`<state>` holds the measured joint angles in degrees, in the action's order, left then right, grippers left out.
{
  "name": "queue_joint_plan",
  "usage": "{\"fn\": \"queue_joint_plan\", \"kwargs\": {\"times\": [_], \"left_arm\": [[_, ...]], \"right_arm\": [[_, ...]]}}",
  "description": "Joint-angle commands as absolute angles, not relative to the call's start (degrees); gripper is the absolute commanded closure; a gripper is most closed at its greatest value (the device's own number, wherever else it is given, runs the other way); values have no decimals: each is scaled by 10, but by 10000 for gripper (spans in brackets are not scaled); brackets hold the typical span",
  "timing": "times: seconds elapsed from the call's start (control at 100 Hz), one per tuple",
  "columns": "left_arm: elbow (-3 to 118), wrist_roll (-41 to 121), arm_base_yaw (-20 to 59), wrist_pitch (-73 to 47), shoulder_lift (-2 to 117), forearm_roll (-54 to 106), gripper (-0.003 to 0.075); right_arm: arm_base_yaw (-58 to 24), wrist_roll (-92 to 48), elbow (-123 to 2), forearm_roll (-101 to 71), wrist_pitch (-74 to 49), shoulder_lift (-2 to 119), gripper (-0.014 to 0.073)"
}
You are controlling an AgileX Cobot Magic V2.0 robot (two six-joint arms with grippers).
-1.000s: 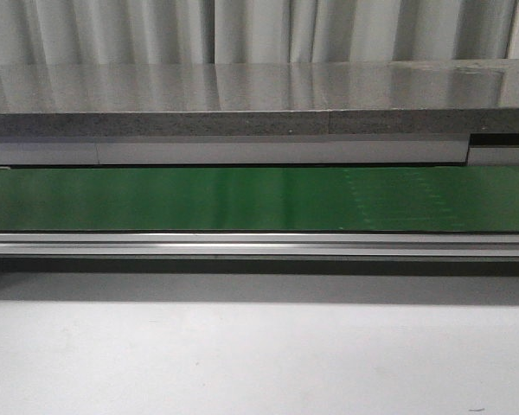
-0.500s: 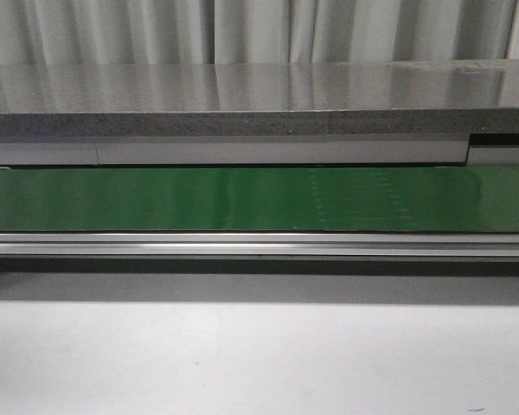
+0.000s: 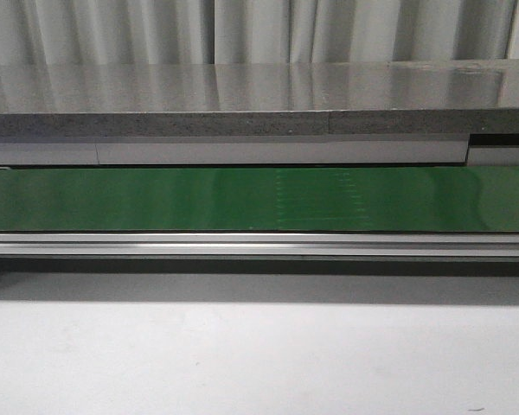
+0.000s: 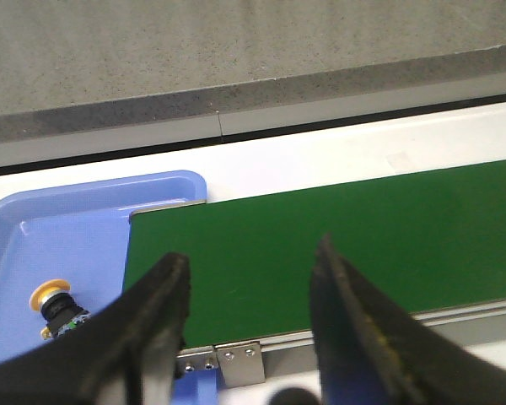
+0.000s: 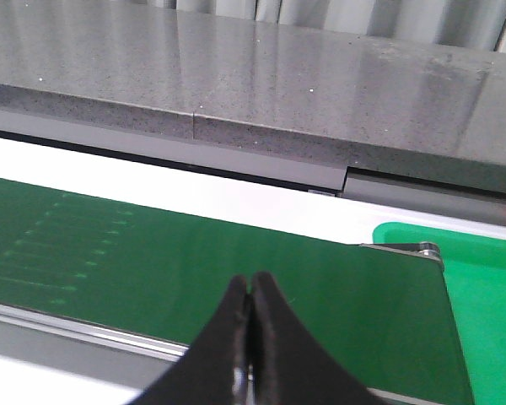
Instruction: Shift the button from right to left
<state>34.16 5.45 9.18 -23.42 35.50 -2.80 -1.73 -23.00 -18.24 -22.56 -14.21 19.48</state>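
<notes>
The button (image 4: pixel 57 306), with a yellow round head and black body, lies in a blue tray (image 4: pixel 59 228) at the end of the green conveyor belt (image 4: pixel 320 245); it shows only in the left wrist view. My left gripper (image 4: pixel 251 268) is open and empty above the belt's near edge, the button beside its finger (image 4: pixel 156 308). My right gripper (image 5: pixel 250 291) is shut and empty over the belt (image 5: pixel 194 261). Neither gripper shows in the front view, where the belt (image 3: pixel 156 199) carries nothing.
A green tray (image 5: pixel 489 287) sits at the belt's other end. A grey stone counter (image 3: pixel 242 91) runs behind the belt, an aluminium rail (image 3: pixel 242 244) along its front. A faint stitched seam (image 3: pixel 320 199) marks the belt.
The faint seam on the belt has moved leftward across the front view. Nothing else differs.
</notes>
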Motion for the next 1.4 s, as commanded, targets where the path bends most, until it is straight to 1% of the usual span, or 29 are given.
{"fn": "queue_joint_plan", "kwargs": {"times": [0.0, 0.12, 1.0, 1.39], "left_arm": [[348, 52, 96, -187, 338, -22, 561], [347, 52, 96, -187, 334, -22, 718], [347, 52, 96, -188, 334, -22, 715], [342, 52, 95, -54, 334, 13, 715]], "right_arm": [[-17, -234, -198, -234, -99, 198, 661], [-17, -234, -198, -234, -99, 198, 661], [-17, -234, -198, -234, -99, 198, 661], [-17, -234, -198, -234, -99, 198, 661]]}}
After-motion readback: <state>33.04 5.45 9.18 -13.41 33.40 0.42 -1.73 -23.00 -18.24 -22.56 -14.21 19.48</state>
